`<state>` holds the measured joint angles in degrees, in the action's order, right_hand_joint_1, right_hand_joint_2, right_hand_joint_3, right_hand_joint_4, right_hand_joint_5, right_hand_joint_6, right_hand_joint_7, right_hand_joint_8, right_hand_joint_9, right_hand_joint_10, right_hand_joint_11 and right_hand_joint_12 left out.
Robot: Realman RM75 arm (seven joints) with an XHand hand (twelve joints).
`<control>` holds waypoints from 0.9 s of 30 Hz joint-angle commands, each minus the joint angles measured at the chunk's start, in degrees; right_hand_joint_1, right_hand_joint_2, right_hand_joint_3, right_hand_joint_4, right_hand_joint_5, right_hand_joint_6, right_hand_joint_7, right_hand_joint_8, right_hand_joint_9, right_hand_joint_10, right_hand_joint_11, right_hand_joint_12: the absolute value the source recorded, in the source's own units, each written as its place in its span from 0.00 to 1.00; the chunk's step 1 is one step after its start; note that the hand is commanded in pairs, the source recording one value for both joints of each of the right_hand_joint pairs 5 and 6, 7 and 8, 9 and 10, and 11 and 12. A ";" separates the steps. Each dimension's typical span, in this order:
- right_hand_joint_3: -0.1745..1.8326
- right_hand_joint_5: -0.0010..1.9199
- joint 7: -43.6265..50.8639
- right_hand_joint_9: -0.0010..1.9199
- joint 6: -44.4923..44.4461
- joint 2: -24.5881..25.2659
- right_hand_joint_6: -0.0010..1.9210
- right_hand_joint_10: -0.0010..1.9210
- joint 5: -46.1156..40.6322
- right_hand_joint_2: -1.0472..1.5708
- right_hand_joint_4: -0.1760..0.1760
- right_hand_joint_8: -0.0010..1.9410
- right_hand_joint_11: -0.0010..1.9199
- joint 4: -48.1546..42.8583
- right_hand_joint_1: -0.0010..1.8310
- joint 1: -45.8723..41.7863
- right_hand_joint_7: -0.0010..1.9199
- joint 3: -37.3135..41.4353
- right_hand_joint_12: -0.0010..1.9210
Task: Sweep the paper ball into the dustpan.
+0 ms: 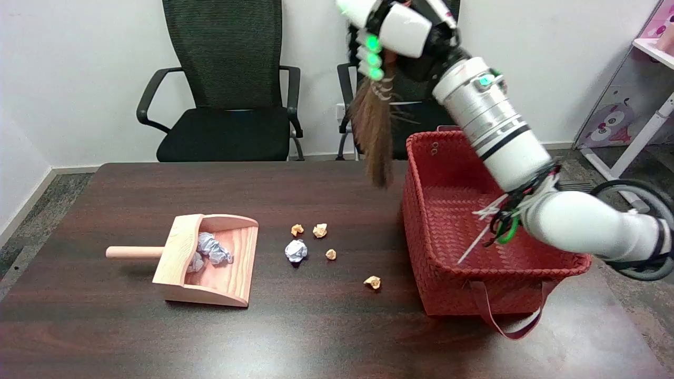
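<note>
right hand (400, 26) up at 12 o'clock of the frame, raised high over the table's far edge, fingers wrapped on the top of a small brown broom (375, 131). bristles hang down, tips in the air above the far side of the table (131, 326), just left of the basket rim, not touching the tabletop. forearm runs from 4 o'clock up across the red woven basket (447, 273).

wooden dustpan (210, 260) at 9 o'clock of table centre, round handle pointing to 9, open mouth facing 3. two white-grey crumpled paper balls (213, 250) lie inside it against the back wall.

another white-grey paper ball (296, 250) sits on the table just off the dustpan's mouth at 3 o'clock of it, apart from the pan. four small tan paper scraps (319, 230) scattered round that ball: two at its 12 to 1, one at 3, one farther out at 4 to 5 toward the basket.

basket stands at 3 o'clock of the table, strap hanging over its near side. two black office chairs (226, 105) behind the table at 12.
</note>
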<state>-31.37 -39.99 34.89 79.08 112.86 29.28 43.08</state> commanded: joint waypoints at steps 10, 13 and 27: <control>0.79 1.00 39.63 1.00 -11.03 17.20 1.00 1.00 -10.97 1.00 1.00 0.99 1.00 -3.44 0.53 -4.90 1.00 -13.29 1.00; 0.77 1.00 40.69 1.00 -12.55 19.24 1.00 1.00 -12.54 1.00 1.00 0.99 1.00 -3.52 0.54 -7.99 1.00 -13.28 1.00; 0.78 1.00 49.73 1.00 -20.73 23.38 1.00 1.00 -11.64 1.00 1.00 0.99 1.00 0.01 0.54 -17.50 1.00 -13.71 1.00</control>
<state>1.87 -50.46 51.19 69.45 109.91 22.62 31.30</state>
